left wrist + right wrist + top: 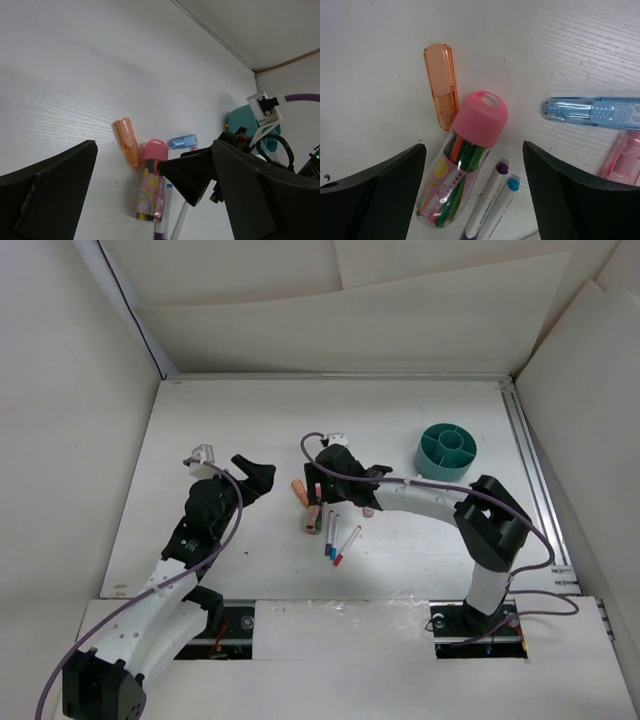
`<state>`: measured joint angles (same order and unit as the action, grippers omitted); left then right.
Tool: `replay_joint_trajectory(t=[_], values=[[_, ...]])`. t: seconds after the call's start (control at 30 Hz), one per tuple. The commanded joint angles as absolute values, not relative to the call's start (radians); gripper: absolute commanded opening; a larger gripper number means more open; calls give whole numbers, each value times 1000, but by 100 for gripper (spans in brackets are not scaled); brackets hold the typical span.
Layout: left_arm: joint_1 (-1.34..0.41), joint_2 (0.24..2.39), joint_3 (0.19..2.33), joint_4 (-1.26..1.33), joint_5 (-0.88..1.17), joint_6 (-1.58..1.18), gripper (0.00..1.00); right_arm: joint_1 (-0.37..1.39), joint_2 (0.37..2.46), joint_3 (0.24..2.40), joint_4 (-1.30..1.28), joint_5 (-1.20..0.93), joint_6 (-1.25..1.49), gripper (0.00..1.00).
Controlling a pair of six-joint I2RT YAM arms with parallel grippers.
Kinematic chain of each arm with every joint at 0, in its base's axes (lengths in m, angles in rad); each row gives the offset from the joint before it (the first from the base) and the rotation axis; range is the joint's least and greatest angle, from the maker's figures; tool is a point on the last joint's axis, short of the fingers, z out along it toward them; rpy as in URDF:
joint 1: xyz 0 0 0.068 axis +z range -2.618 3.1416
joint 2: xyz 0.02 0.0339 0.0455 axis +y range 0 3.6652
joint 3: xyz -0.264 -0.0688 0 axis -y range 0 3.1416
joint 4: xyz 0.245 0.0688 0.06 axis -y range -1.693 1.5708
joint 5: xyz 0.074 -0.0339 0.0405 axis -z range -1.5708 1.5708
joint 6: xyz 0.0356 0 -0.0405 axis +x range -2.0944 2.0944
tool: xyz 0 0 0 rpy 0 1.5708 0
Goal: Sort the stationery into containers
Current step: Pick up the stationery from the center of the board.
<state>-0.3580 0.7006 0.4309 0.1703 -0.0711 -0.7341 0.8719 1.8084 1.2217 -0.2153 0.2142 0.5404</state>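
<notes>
The stationery lies in a cluster at mid-table. It holds an orange marker [299,490] [441,85], a pink-capped tube of pens [312,519] [465,155], a light blue marker [595,112] and a pink marker [622,157]. Thin white pens [338,540] [490,205] lie beside the tube. My right gripper [330,488] [474,165] is open and hovers over the pink-capped tube, one finger on each side, touching nothing. My left gripper [258,475] [129,160] is open and empty, left of the cluster. The teal cup [447,450] [239,117] stands at the far right.
White walls enclose the table [220,430] on three sides. A metal rail [535,480] runs along the right edge. The right forearm [420,498] lies across the space between the cluster and the cup, hiding part of the markers from above.
</notes>
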Motion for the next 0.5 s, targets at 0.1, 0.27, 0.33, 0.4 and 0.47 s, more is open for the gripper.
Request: replay_joint_trajectory(t=[0.1,0.27,0.33,0.4,0.47], values=[[-357,741,443,247,0,-742,100,879,1879,1299,-169,230,620,81],[-357,808,457,272,41,-721,38,867,1916,1325,-146,219,640,77],[-357,836,466,272,54,-721,36,858,1925,1325,-137,210,650,77],[-357,836,466,272,54,-721,35,845,1925,1325,-127,210,660,77],[-357,836,456,272,54,-721,35,836,1936,1325,-127,201,660,75]])
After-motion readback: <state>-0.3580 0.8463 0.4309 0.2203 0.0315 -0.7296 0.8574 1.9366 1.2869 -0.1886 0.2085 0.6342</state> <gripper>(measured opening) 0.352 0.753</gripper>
